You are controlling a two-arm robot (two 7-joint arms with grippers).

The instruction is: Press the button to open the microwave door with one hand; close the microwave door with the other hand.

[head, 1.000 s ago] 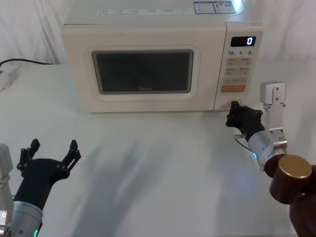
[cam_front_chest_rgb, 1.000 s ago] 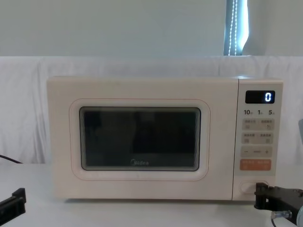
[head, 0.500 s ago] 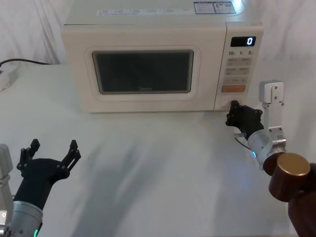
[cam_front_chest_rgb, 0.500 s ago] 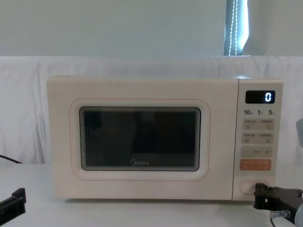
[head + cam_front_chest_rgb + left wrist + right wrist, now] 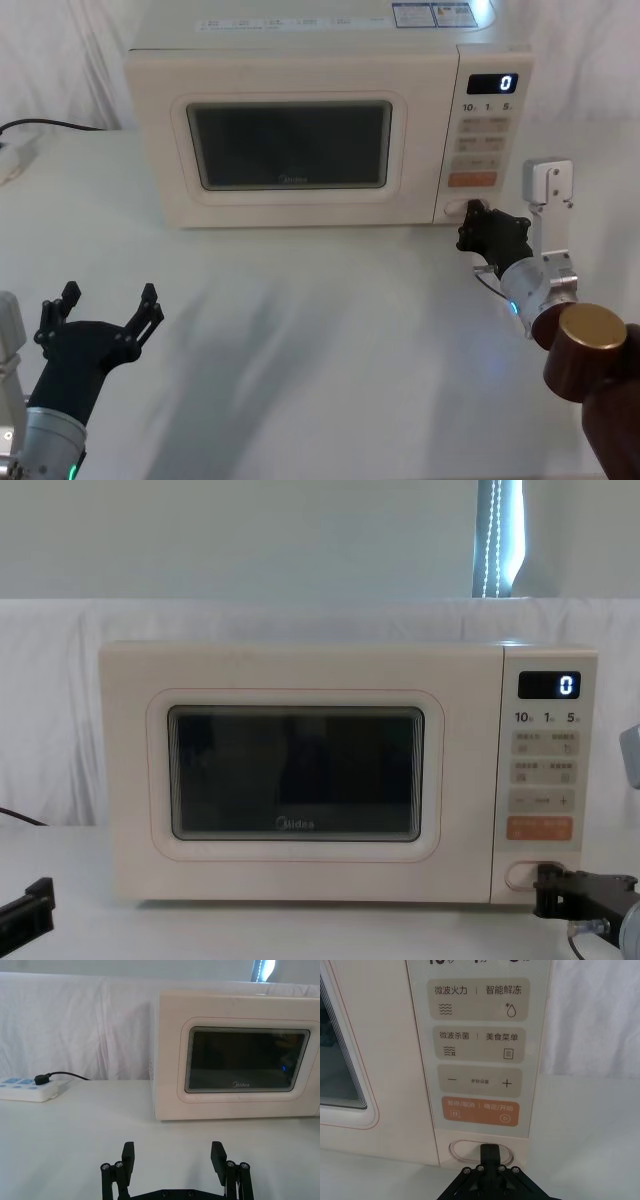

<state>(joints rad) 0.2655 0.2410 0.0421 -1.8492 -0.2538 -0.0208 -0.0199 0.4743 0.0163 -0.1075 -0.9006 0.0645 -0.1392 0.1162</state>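
Observation:
The cream microwave door (image 5: 290, 146) with its dark window stands shut, flush with the control panel. The button (image 5: 470, 1150), a wide pill-shaped cream key, sits below the orange key at the panel's bottom (image 5: 457, 209). My right gripper (image 5: 490, 1152) is shut, its joined fingertips against the button's right half. In the head view the right gripper (image 5: 474, 222) is at the microwave's lower right corner. In the chest view, the button (image 5: 520, 875) has the right gripper (image 5: 545, 884) at its right end. My left gripper (image 5: 100, 312) hovers open low over the table at the near left, far from the door (image 5: 245, 1060).
A white power strip (image 5: 27, 1087) with a black cable lies on the table left of the microwave. White cloth hangs behind it. A broad stretch of bare white table (image 5: 320, 320) lies between the two arms. The display reads 0 (image 5: 565, 685).
My right gripper has crept forward, onto the button. The door stays shut. The left arm has not moved.

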